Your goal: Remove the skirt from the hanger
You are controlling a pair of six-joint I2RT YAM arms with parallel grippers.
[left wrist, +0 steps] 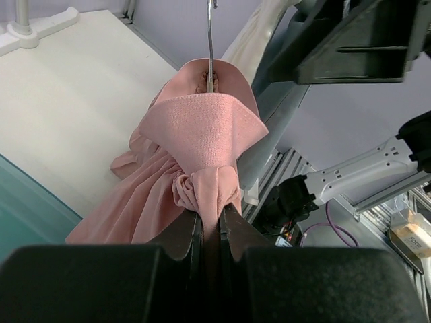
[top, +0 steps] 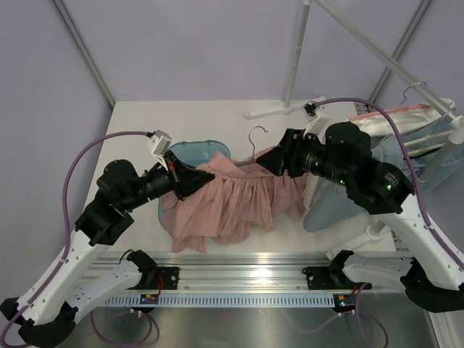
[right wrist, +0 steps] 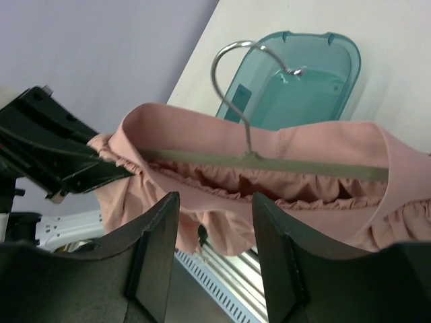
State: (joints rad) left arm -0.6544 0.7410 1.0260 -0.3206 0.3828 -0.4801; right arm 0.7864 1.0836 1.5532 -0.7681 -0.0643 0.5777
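The pink skirt [top: 232,199] hangs on a hanger with a metal hook [top: 255,138] above the table's middle. My left gripper [top: 206,174] is shut on a bunched fold of the skirt at its left end; the left wrist view shows the fabric [left wrist: 202,134] pinched between the jaws [left wrist: 210,215] and the hook wire [left wrist: 210,47] beyond. My right gripper [top: 264,161] is open near the skirt's middle. In the right wrist view its jaws [right wrist: 214,202] stand wide apart just below the waistband [right wrist: 323,141] and the hanger bar [right wrist: 269,163], holding nothing.
A teal bin [top: 192,156] lies on the table behind the skirt, also in the right wrist view [right wrist: 303,87]. A white stand pole [top: 293,65] rises at the back. A rack with other garments [top: 413,123] and a pale blue garment [top: 333,203] are at the right.
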